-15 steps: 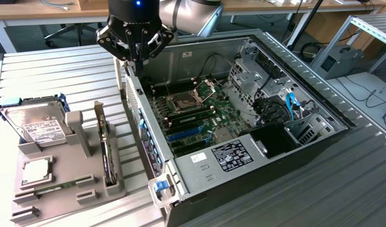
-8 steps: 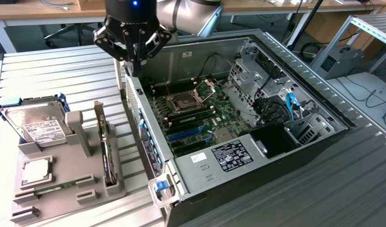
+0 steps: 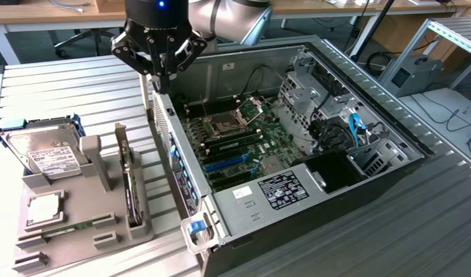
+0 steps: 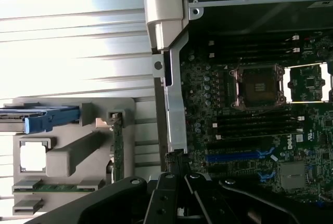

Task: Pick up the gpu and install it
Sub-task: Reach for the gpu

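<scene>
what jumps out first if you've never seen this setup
The open computer case takes the middle and the exterior view's right, its motherboard and bare processor socket exposed. The black gripper, shut and holding nothing, hangs over the case wall nearest the holder. On the exterior view's left, a grey holder keeps the gpu standing on edge beside a hard drive.

The gpu (image 3: 129,179) stands edge-on in the grey holder (image 3: 97,167), its lower edge seemingly sunk out of sight, print on the hard drive (image 3: 43,149) is too small to read, and the arm (image 3: 228,17) is cut off at twelve o'clock.
</scene>
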You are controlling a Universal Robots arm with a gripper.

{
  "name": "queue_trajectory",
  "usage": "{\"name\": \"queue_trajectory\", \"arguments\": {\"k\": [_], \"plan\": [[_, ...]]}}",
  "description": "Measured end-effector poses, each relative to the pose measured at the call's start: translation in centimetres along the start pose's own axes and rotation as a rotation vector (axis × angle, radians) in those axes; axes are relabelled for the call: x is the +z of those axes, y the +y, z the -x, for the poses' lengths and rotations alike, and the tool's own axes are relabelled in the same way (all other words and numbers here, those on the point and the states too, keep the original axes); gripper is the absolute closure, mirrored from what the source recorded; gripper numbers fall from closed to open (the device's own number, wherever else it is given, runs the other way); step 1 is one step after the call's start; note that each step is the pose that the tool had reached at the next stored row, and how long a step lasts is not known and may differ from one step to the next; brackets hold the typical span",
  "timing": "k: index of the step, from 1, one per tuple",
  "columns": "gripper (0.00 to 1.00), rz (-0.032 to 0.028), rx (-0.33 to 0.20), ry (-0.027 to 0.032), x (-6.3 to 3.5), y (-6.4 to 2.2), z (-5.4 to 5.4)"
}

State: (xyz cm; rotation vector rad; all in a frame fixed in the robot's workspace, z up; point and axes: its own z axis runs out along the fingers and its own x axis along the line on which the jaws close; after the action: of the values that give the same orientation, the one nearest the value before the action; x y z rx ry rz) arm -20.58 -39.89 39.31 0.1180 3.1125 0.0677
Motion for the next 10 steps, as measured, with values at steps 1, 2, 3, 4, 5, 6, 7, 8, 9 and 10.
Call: {"name": "queue_trajectory", "arguments": {"k": [1, 2, 3, 4, 5, 6, 7, 8, 9, 10], "plan": [[0.89, 0.0, 0.0, 0.0, 0.0, 0.0, -0.05], [0.89, 0.0, 0.0, 0.0, 0.0, -0.01, -0.08], [0.89, 0.0, 0.0, 0.0, 0.0, -0.01, -0.12], [0.89, 0.0, 0.0, 0.0, 0.0, -0.01, -0.15], [0.89, 0.0, 0.0, 0.0, 0.0, -0.01, -0.18], [0.89, 0.0, 0.0, 0.0, 0.0, -0.02, -0.2], [0.89, 0.0, 0.0, 0.0001, -0.01, -0.01, -0.22], [0.89, 0.0, 0.0, 0.0001, -0.01, -0.02, -0.25], [0.89, 0.0, 0.0, 0.0, -0.01, -0.02, -0.28], [0.89, 0.0, 0.0, 0.0, -0.01, -0.02, -0.31]]}}
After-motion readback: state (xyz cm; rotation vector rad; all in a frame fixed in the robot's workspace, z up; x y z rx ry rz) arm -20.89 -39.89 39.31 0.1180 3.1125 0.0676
